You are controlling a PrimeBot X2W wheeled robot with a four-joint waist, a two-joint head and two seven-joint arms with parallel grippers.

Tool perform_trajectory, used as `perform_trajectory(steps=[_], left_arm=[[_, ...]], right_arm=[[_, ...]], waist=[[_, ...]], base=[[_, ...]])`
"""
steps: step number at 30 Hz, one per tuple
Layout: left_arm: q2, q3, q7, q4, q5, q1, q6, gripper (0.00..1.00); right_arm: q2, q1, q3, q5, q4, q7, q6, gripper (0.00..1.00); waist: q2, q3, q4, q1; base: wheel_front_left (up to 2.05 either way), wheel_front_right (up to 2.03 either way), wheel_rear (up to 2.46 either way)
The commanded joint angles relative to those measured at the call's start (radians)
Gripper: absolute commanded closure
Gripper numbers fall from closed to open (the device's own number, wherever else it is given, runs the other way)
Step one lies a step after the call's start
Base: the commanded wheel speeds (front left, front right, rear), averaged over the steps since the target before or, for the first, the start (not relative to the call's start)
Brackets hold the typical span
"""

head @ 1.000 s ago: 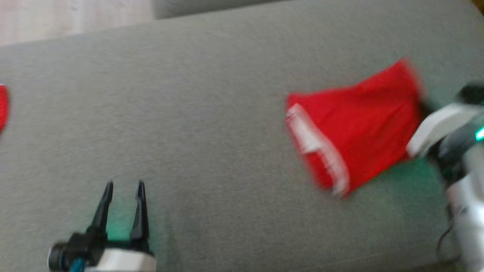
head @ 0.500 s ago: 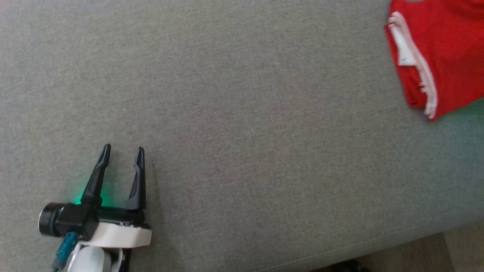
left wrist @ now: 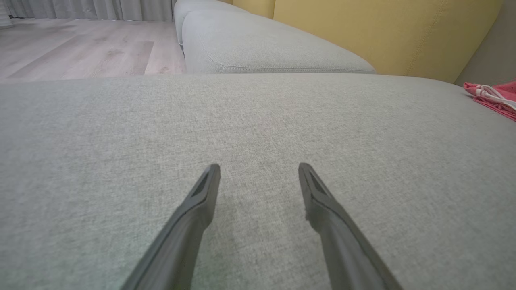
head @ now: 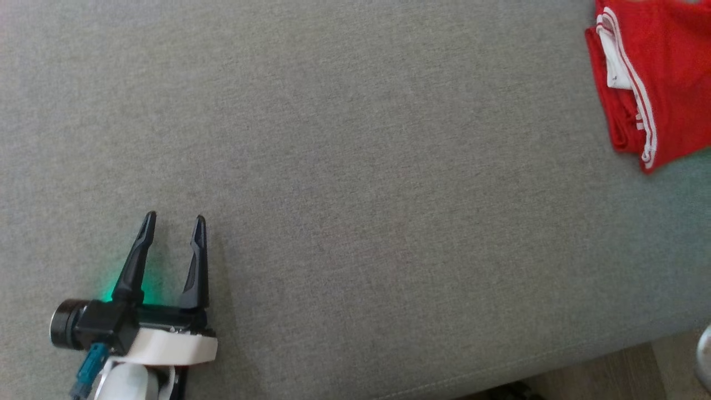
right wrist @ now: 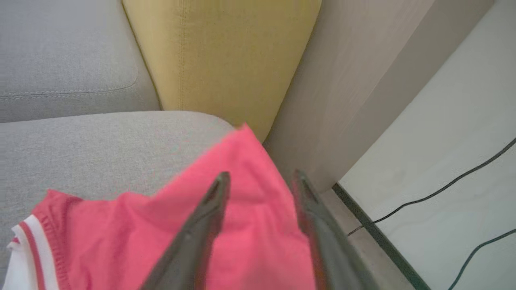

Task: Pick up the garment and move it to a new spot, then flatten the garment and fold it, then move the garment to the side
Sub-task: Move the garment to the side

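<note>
The red garment (head: 661,83) with white-striped trim lies folded on the grey sofa cushion (head: 355,166), at the top right of the head view. In the right wrist view my right gripper (right wrist: 261,176) hovers over the garment (right wrist: 121,241) with its fingers apart and nothing pinched between them. My left gripper (head: 174,218) rests low over bare cushion at the lower left, open and empty, far from the garment. From the left wrist view, the left gripper (left wrist: 259,167) points across the cushion and the garment (left wrist: 494,98) shows at the far right edge.
A yellow back cushion (right wrist: 221,52) and a pale wooden panel (right wrist: 354,80) stand just beyond the garment. A white surface with black cables (right wrist: 443,161) lies to its right. The cushion's front edge (head: 500,373) drops to wooden floor (head: 611,378). Another grey seat (left wrist: 262,48) lies beyond.
The head camera has swung, so the garment now sits at the top right. The right arm that was at the garment's edge is gone from the head view; the left gripper stays open.
</note>
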Motion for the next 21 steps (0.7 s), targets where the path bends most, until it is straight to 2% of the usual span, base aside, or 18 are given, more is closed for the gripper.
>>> perform_trajectory(steps=[1, 6, 10, 17, 21], left_arm=[[0.012, 0.04, -0.005, -0.017, 0.004, 0.005, 0.009, 0.0], [-0.001, 0.042, -0.005, -0.016, -0.003, 0.008, 0.01, 0.0], [-0.021, 0.048, -0.005, -0.009, -0.012, 0.015, 0.013, 0.0], [-0.057, 0.062, -0.005, 0.009, -0.036, 0.059, 0.023, 0.0], [-0.069, 0.063, -0.005, 0.025, -0.045, 0.096, 0.028, 0.0]], right_arm=[[-0.003, -0.009, 0.016, -0.037, -0.054, -0.03, 0.007, 0.0], [0.014, 0.02, 0.037, -0.075, -0.091, -0.094, 0.007, 0.0], [0.045, 0.077, 0.091, -0.056, -0.139, -0.179, 0.007, 0.0], [0.139, 0.292, 0.212, 0.096, -0.333, -0.262, 0.007, 0.0], [0.159, 0.478, 0.283, 0.181, -0.479, -0.277, 0.007, 0.0]], waist=[[0.0, -0.013, -0.004, -0.0001], [0.0, -0.047, 0.0, -0.0001], [0.0, -0.108, 0.017, -0.0001], [0.0, -0.245, 0.077, -0.0001], [0.0, -0.319, 0.126, -0.0001]], base=[[0.0, 0.0, 0.0], [0.0, 0.0, 0.0], [0.0, 0.0, 0.0], [0.0, 0.0, 0.0], [0.0, 0.0, 0.0]])
